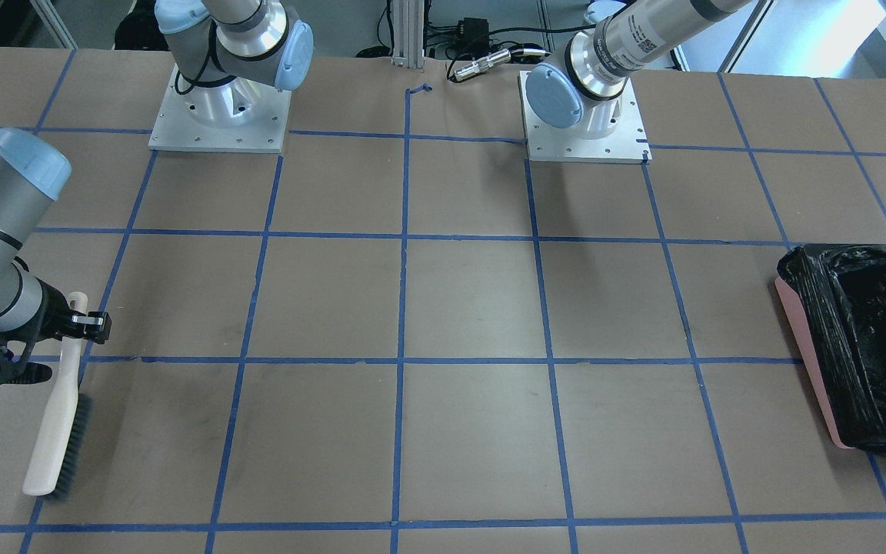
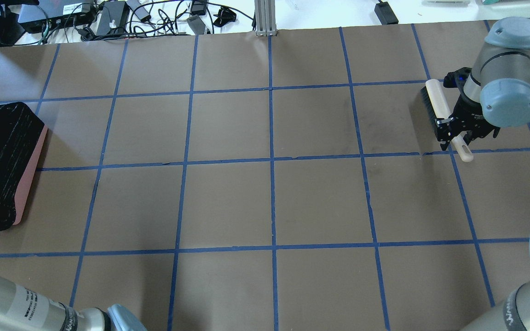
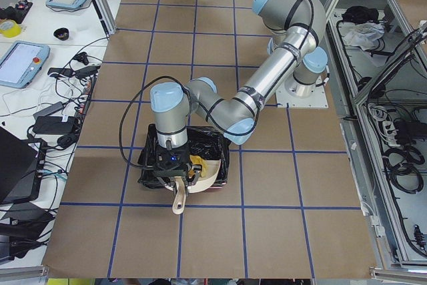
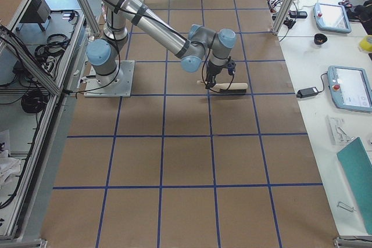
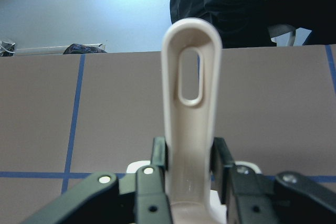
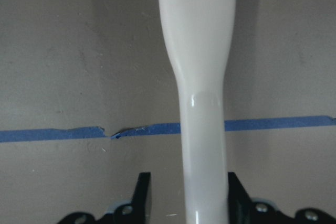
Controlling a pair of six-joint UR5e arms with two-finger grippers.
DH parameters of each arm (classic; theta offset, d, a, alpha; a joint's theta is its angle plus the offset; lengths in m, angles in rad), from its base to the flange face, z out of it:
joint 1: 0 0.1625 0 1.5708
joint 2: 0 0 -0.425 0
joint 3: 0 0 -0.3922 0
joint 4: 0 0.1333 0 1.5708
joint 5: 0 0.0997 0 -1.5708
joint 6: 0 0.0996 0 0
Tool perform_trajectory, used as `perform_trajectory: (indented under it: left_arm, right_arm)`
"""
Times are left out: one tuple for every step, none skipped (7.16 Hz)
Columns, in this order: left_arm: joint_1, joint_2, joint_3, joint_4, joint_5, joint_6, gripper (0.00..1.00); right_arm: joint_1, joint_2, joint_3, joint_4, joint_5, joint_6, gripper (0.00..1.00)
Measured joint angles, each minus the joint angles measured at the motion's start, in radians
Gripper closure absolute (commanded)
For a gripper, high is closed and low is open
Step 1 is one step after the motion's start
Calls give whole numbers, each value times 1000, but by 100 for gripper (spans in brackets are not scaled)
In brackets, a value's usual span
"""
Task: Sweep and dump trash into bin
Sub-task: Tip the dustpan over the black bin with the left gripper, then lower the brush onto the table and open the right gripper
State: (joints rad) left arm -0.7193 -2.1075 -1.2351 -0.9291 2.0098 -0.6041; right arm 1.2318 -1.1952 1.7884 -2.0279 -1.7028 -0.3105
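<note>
The trash (image 3: 195,161) is off the table and riding in the beige dustpan (image 3: 205,175). I can pick out a yellow bit in the pan from the left-end view, and a yellowish lump at the edge of the front view; the rest I can't make out. The pan hangs right over the bin (image 2: 29,171), the pink box with the crinkly black liner at the table's left end. I'd judge this is the dump itself, with the pan held above the open bag so whatever slides out lands inside. The bin opens upward, and its long side runs across the table from the robot's side toward the operators' side. The pan's handle pokes out past the bin's edge toward the table's end, its body over the liner. How steeply it tips, I can't tell. The left gripper (image 5: 189,156) is clamped narrow on that handle, fingers (image 5: 159,153) pressed against both flanks just below the hanging slot. Dark clothing of a person shows beyond the table edge there. At the opposite end, well apart from all this, the right gripper (image 2: 453,131) is open around the handle of the brush (image 2: 434,105). The bristle head is low by the table (image 1: 474,308), out of the way while the other arm empties.
</note>
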Motion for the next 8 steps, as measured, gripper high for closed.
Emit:
perform_trajectory:
  left_arm:
    - [-16, 6, -14, 15, 8, 2, 100]
    - [-25, 8, -22, 28, 15, 3, 100]
    - [-29, 5, -29, 53, 21, 9, 100]
    - [-30, 0, -38, 96, 23, 33, 100]
    - [-32, -4, -55, 163, 25, 85, 100]
    - [-33, -4, -80, 235, 26, 145, 100]
    - [-35, 1, -107, 278, 27, 186, 100]
    - [-43, 9, -128, 295, 37, 202, 100]
  right_arm:
    - [0, -1, -1, -11, 0, 5, 4]
    - [0, -2, -1, -27, 0, 6, 1]
    - [0, -3, -1, -35, 0, 7, 1]
    - [0, -4, -1, -38, 0, 8, 1]
    - [0, -5, -1, -39, 0, 8, 1]
    - [0, -7, -2, -39, 0, 8, 0]
    - [0, -10, -6, -38, -2, 9, 0]
    - [0, -18, -12, -35, -6, 10, 0]
